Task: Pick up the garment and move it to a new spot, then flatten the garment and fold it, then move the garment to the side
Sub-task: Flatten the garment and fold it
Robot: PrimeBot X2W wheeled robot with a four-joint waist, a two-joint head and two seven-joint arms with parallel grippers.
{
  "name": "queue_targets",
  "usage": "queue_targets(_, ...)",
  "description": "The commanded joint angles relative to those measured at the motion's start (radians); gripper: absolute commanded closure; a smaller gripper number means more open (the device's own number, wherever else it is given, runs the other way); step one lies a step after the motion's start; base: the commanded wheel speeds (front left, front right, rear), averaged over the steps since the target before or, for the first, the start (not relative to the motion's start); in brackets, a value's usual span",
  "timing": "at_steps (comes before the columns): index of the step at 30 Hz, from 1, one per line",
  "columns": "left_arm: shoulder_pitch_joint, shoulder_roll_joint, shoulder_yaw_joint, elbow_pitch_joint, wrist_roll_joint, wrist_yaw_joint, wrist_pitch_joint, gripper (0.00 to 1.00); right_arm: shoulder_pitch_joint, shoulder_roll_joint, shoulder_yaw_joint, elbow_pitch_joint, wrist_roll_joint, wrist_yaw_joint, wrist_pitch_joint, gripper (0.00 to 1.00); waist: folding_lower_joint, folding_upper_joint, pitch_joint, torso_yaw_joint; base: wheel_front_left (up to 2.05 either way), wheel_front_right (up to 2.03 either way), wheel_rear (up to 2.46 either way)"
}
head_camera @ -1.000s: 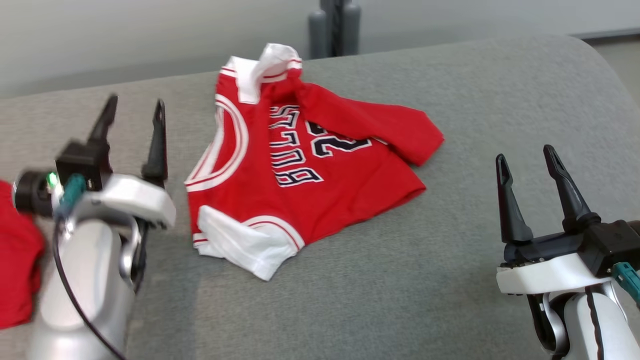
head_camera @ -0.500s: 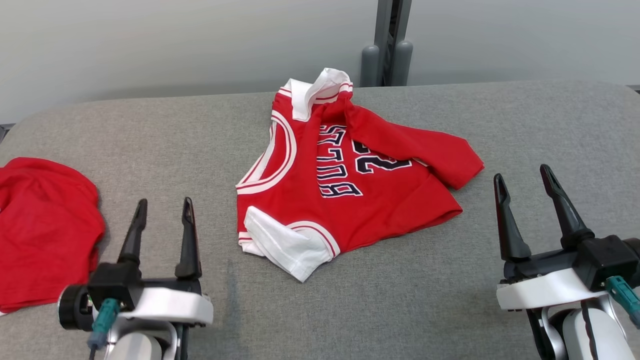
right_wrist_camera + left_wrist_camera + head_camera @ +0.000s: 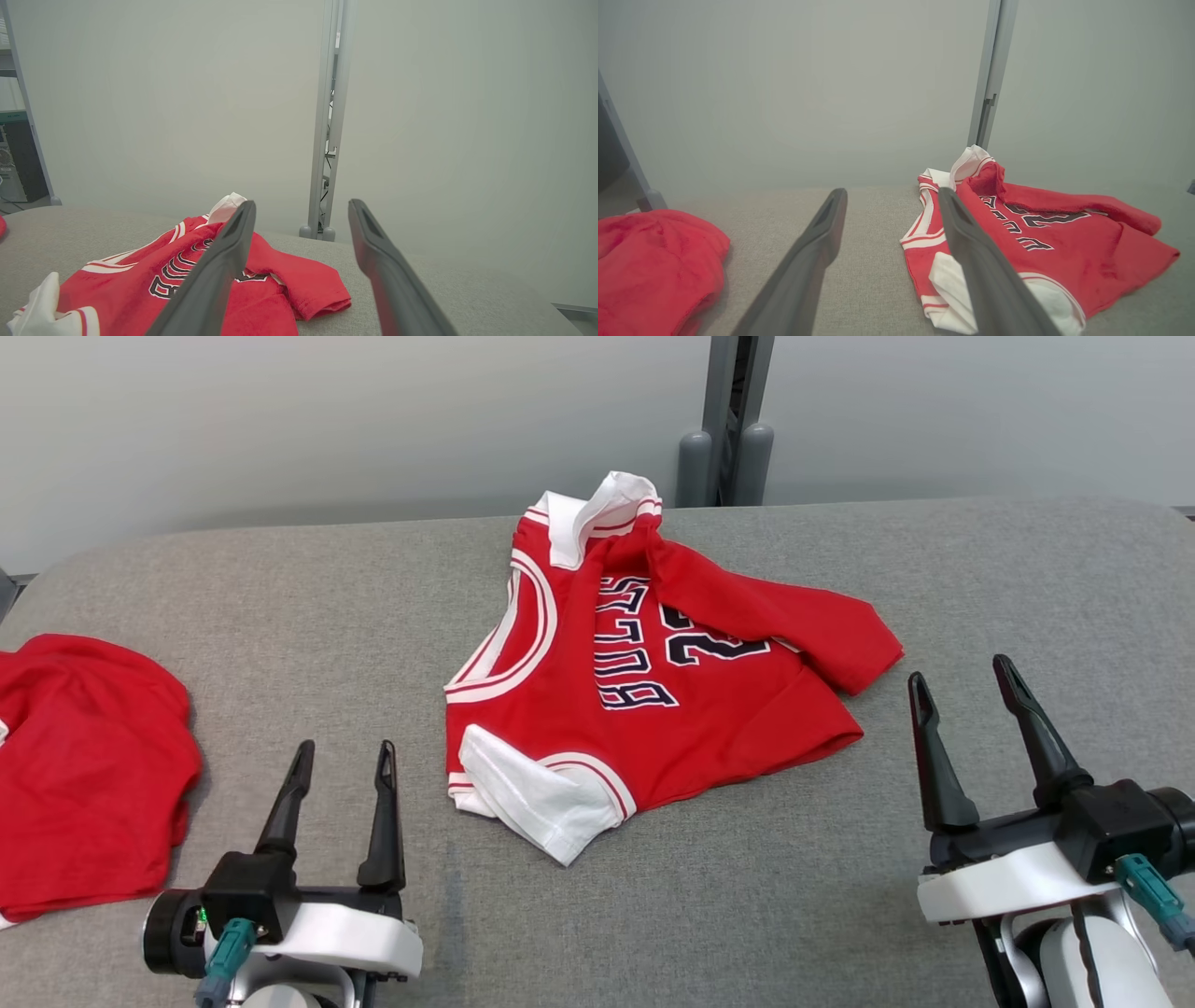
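**Jersey rumpled mid-tabletop, both jaws empty**

I see the red basketball jersey with white trim and dark lettering (image 3: 653,691) lying rumpled at the middle of the grey fabric-covered tabletop (image 3: 747,896), with one side folded over its number. My left jaws stand wide apart and hold nothing, near the jersey's near-left corner but clear of it. My right jaws are spread wide too, empty, off its right edge. A second crumpled red cloth (image 3: 84,765) lies at the far left, well apart from the jersey, and a grey post (image 3: 724,420) stands behind the tabletop

The second red cloth (image 3: 84,765) runs off the left edge; a fold of the jersey (image 3: 728,728) hides part of its number.
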Motion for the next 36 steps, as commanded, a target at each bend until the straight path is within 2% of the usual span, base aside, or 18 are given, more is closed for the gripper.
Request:
queue_targets(1,-0.003,0.002,-0.001,0.014,0.006,-0.011,0.000,0.00,0.003,-0.006,0.006,0.004,0.003,0.000,-0.005,0.00,0.0000,-0.0001,0.001,-0.006,0.00,0.00,0.00)
queue_targets(5,-0.019,0.002,-0.023,0.076,-0.003,-0.040,0.000,0.00,-0.003,-0.005,0.016,0.009,0.010,0.000,-0.005,0.00,0.0000,-0.0001,0.015,-0.021,0.00,0.00,0.00)
queue_targets(7,-0.037,0.004,-0.052,0.131,0.005,-0.069,0.000,0.00,-0.007,-0.006,0.020,0.012,0.011,0.000,-0.005,0.00,0.0000,-0.0001,0.025,-0.030,0.00,0.00,0.00)
queue_targets(14,-0.146,0.011,-0.067,0.305,-0.026,-0.122,0.039,0.00,-0.018,-0.005,0.030,0.013,0.016,0.000,-0.005,0.00,0.0000,-0.0001,0.080,-0.067,0.00,0.00,0.00)
queue_targets(23,-0.275,0.025,-0.075,0.436,-0.043,-0.146,0.071,0.00,-0.037,-0.006,0.029,0.012,0.022,0.000,-0.005,0.00,0.0000,-0.0001,0.129,-0.099,0.00,0.00,0.00)
queue_targets(29,-0.311,0.028,-0.110,0.486,-0.034,-0.166,0.062,0.00,-0.039,-0.005,0.028,0.014,0.029,0.000,-0.005,0.00,0.0000,-0.0001,0.138,-0.109,0.00,0.00,0.00)
queue_targets(36,-0.329,0.023,-0.134,0.527,-0.046,-0.171,0.068,0.00,-0.041,-0.005,0.027,0.019,0.026,0.000,-0.005,0.00,0.0000,-0.0001,0.138,-0.107,0.00,0.00,0.00)
